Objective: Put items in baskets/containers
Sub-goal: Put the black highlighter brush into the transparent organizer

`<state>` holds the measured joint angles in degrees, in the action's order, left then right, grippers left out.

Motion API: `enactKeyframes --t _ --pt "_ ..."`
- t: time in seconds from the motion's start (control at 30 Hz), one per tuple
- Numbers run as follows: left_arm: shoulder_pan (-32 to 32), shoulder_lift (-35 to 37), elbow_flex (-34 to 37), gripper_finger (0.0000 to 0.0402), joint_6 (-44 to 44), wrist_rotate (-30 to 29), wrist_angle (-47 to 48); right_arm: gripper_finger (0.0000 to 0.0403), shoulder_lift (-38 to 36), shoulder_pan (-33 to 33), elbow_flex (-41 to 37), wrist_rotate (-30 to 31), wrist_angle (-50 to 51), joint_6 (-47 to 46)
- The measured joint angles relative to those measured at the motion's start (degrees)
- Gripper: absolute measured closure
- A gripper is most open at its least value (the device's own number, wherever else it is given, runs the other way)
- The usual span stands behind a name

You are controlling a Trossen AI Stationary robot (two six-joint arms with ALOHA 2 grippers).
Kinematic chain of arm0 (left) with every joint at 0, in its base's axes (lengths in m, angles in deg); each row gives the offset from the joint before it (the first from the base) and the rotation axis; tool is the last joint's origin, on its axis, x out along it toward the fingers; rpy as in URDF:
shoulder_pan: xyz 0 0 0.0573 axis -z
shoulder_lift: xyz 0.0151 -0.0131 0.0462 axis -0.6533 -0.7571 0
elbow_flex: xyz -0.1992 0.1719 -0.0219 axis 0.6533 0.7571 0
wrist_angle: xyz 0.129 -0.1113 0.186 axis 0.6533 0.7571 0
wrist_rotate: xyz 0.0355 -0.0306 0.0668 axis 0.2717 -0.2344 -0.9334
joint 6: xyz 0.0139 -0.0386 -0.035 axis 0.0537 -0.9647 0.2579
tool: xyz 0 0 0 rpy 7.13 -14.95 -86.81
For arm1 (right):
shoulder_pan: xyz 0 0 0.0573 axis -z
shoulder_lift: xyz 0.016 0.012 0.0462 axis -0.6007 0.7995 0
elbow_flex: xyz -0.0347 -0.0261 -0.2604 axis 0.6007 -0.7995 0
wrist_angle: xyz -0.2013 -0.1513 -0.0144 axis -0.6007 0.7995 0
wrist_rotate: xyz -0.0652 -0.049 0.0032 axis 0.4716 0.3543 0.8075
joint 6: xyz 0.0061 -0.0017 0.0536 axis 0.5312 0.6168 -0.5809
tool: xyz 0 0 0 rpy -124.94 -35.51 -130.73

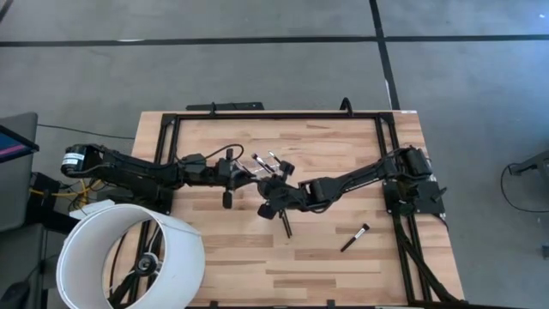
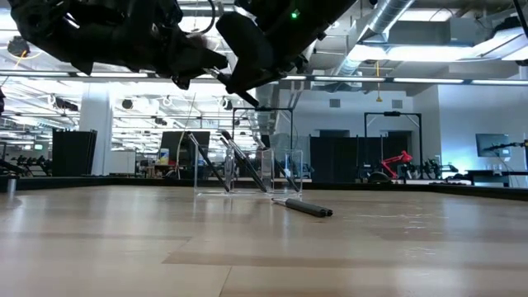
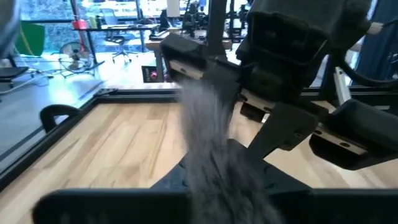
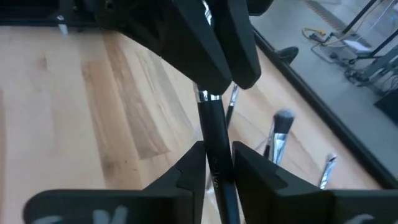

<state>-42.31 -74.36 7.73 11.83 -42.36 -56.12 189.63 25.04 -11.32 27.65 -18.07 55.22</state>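
A makeup brush with a black handle, a silver ferrule and a fluffy grey head hangs above the table's middle between both grippers. My right gripper is shut on its handle, and my left gripper is shut on its head end. The clear plastic holder stands just beyond them with several brushes leaning upright inside it. Another brush lies flat on the wood toward the table's right near side. My left gripper has the brush at its ferrule, pinched between the two fingers; the fluffy head sticks out past them toward its wrist camera. My right gripper pinches the middle of the black handle between its two fingers, which lie across it. The brush is lifted clear, and its handle end points to my right arm.
A big white cylinder stands at the table's left near corner, over the edge. A black frame runs round the tabletop. Bare wood lies near and to the left of the grippers.
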Motion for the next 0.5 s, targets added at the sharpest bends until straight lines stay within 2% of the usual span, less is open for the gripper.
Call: enactKeyframes --t 0.2,0.27,0.5 --pt "-0.3 0.0 0.0 0.036 -0.1 -3.2 1.1 0.0299 -0.7 -0.1 0.1 3.7 0.4 2.8" --pt "-0.9 0.0 0.0 0.0364 -0.1 -3.8 1.4 0.0287 -1.1 -0.1 0.0 5.9 2.1 2.8" --pt "-5.1 0.0 0.0 0.0366 -0.2 -4.3 4.3 0.0251 -3.5 -0.8 0.1 7.3 9.9 2.6"
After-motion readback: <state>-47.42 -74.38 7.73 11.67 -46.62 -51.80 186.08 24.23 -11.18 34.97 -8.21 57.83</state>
